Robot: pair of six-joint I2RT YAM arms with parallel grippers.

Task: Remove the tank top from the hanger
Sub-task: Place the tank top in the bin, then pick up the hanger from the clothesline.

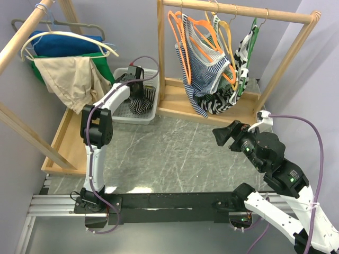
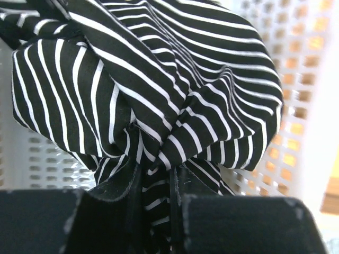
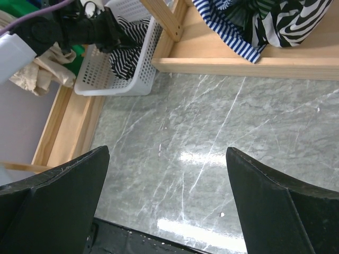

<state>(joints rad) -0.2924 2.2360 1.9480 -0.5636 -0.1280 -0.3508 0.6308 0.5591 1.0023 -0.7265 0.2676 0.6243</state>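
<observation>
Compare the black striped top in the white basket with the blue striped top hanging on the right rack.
The black top lies bunched in the basket, pinched by the left gripper. The blue top hangs from the rack, with no gripper on it. The black top has thin white stripes on black, while the blue top has blue stripes on white. Both are striped fabric.
</observation>
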